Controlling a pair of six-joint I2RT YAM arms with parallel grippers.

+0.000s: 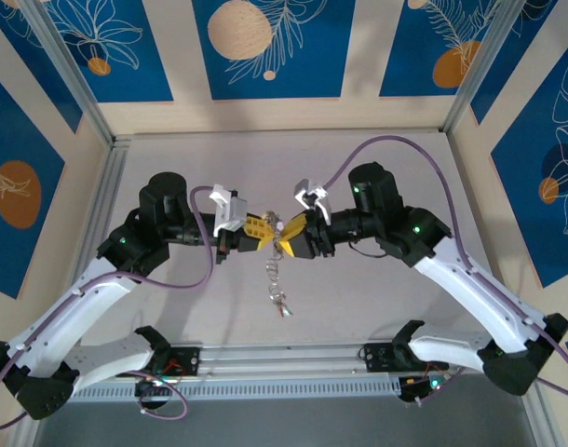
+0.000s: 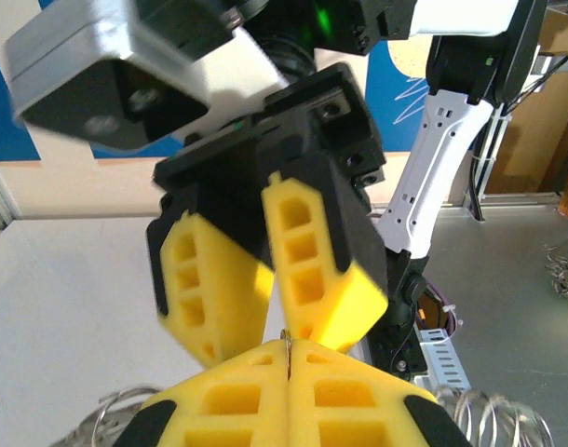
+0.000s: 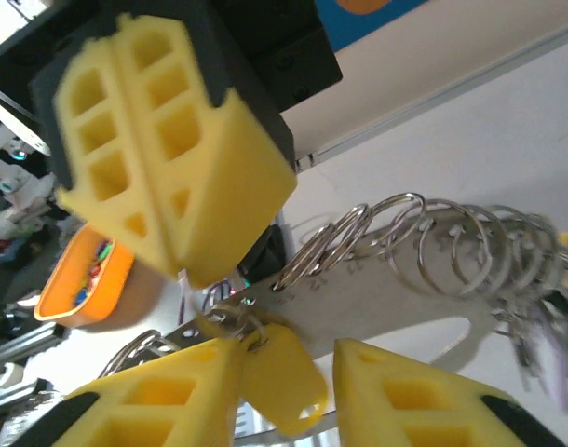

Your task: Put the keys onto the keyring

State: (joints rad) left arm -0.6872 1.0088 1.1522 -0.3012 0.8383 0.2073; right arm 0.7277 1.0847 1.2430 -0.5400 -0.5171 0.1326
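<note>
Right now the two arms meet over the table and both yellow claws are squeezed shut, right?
Not both. The left gripper is shut, but the right gripper stands open, a yellow tag in the gap between its fingers; the right wrist view shows it. They do meet over the table.

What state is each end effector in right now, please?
Left end effector: closed on the thin grey metal wire keyring.
Right end effector: open, with a yellow plastic key tag between its fingers.

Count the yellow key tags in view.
1: the yellow tag hangs between the right gripper's open fingers in the right wrist view. More may be hidden among the hanging keys.
</note>
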